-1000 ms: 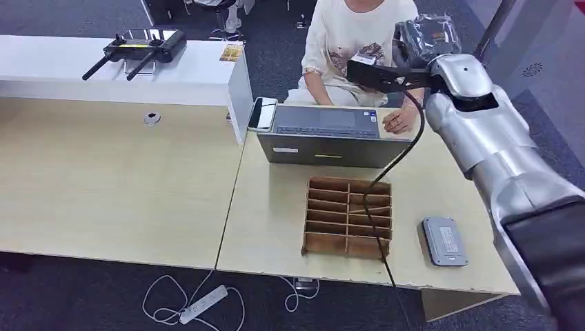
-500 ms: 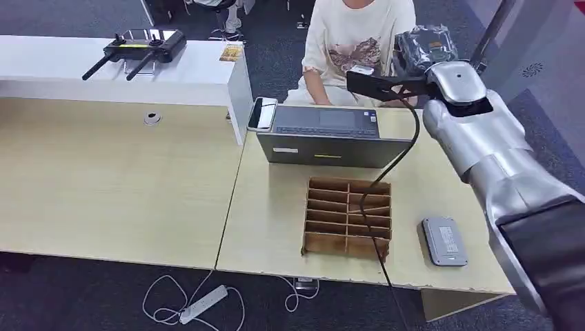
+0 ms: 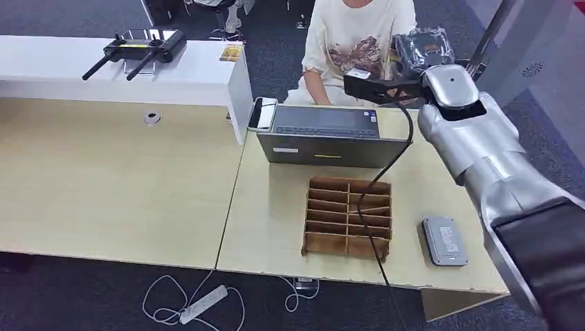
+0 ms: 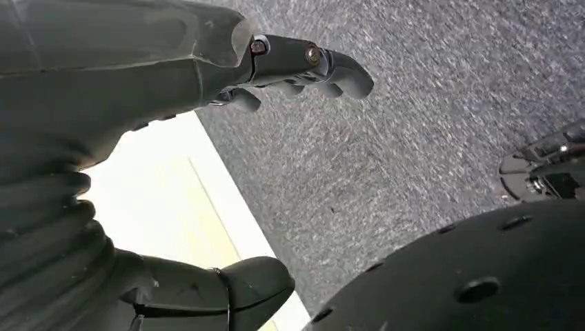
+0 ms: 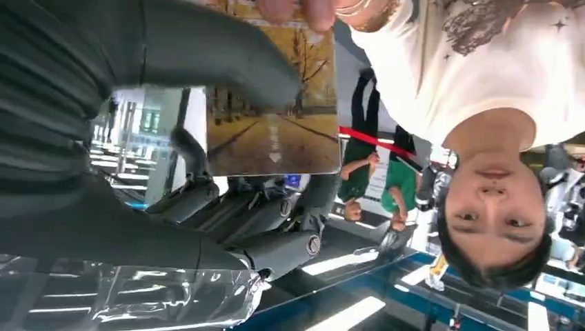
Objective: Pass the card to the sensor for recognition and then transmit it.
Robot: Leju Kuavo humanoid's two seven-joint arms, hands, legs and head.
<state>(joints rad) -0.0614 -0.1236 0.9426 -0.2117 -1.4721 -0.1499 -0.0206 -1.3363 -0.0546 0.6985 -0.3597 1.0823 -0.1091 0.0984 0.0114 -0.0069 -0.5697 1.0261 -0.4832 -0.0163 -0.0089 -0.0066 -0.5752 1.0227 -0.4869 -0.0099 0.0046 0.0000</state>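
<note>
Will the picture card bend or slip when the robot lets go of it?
Probably neither. The card looks flat and straight-edged between the right hand and the person's fingers, so it seems fairly stiff. It looks thin, likely light. Its surface may be smooth, so slipping is possible.

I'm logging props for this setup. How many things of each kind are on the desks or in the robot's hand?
Electronic devices: 4 (laptop, phone, sensor, controller)
Wooden organizers: 1 (organizer)
Cards: 2 (card in right hand, shelf card)
Total: 7
</note>
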